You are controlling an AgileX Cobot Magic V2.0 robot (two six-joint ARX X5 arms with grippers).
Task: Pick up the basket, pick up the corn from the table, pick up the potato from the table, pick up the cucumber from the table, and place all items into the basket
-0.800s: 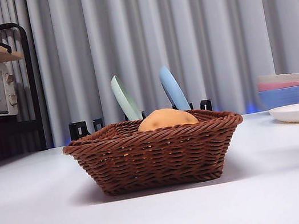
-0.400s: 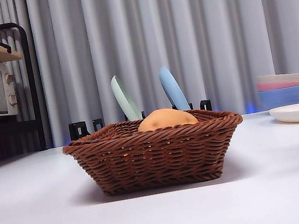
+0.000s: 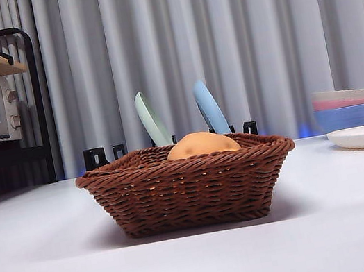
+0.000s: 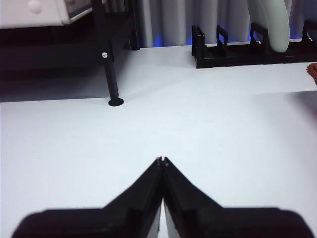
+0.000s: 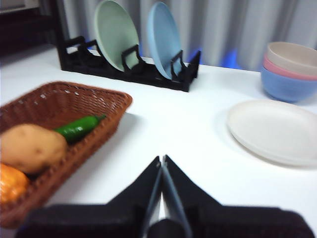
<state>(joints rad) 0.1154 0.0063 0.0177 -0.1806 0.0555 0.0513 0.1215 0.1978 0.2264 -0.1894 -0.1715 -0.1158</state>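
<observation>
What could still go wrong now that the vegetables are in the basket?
The cucumber leans up the basket wall, so a jolt could tip it out. The right gripper, jaws shut, is still moving, up and off to the right of the basket; a careless swing might shove the basket. The white plate lies nearby too.

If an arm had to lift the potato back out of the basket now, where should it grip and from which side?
Probably from above, jaws closing across the short width of the potato. It lies in the basket, with the corn against one end and the cucumber by the other, and the flaring walls block a sideways approach.
</observation>
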